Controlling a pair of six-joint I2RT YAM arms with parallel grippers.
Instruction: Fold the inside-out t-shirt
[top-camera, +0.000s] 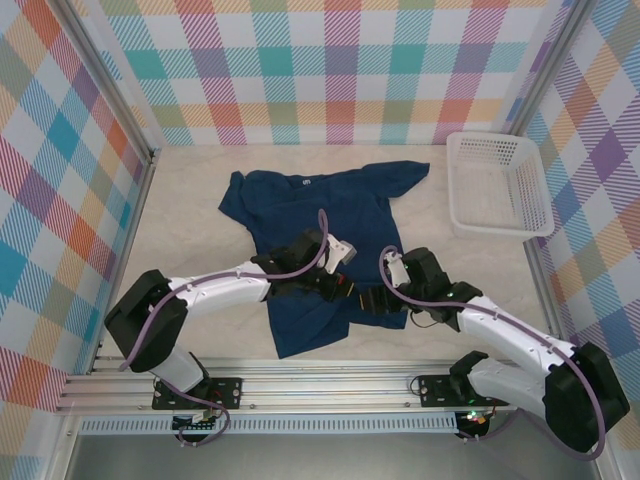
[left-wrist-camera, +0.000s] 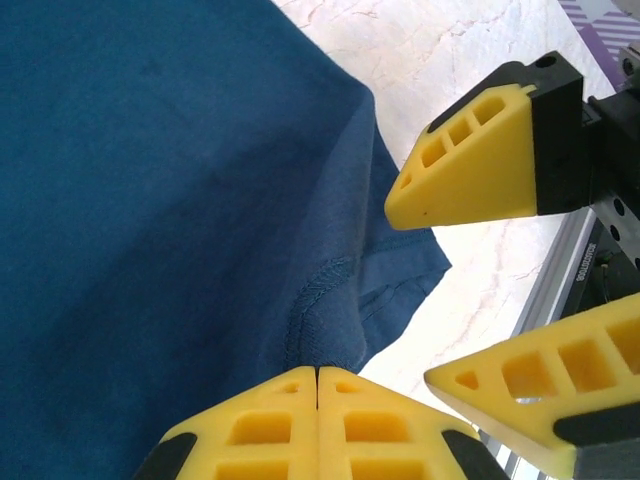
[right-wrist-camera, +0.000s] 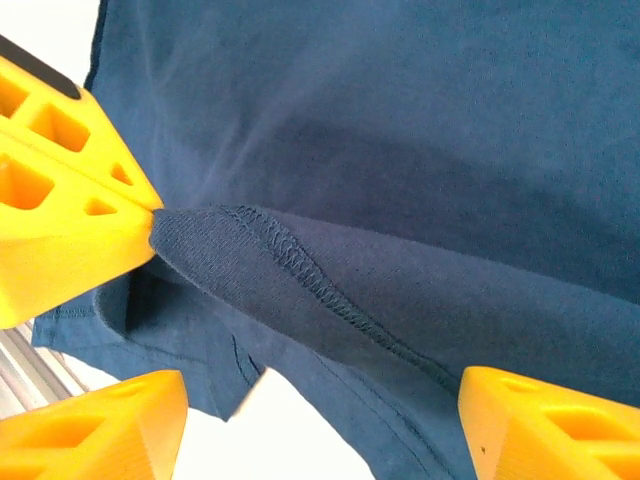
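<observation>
Top view: the inside-out t-shirt (top-camera: 318, 205) lies spread on the table (top-camera: 185, 215) at centre frame. Its collar points to the top and one sleeve reaches toward the upper right. A white basket (top-camera: 497, 138) sits at the right, apart from the shirt.

Both grippers meet over the shirt's lower right part, just below centre frame.

Left gripper (top-camera: 345, 287): fingers clenched, pinching a stitched fold of the shirt's edge. Right wrist view: the tip of that fold runs in between its yellow pads (right-wrist-camera: 70, 215) at the left of the frame.

Right gripper (right-wrist-camera: 322, 400): fingers released and spread wide, one at lower left and one at lower right of frame. The raised fold lies between them; whether either pad touches cloth, cannot tell.
</observation>
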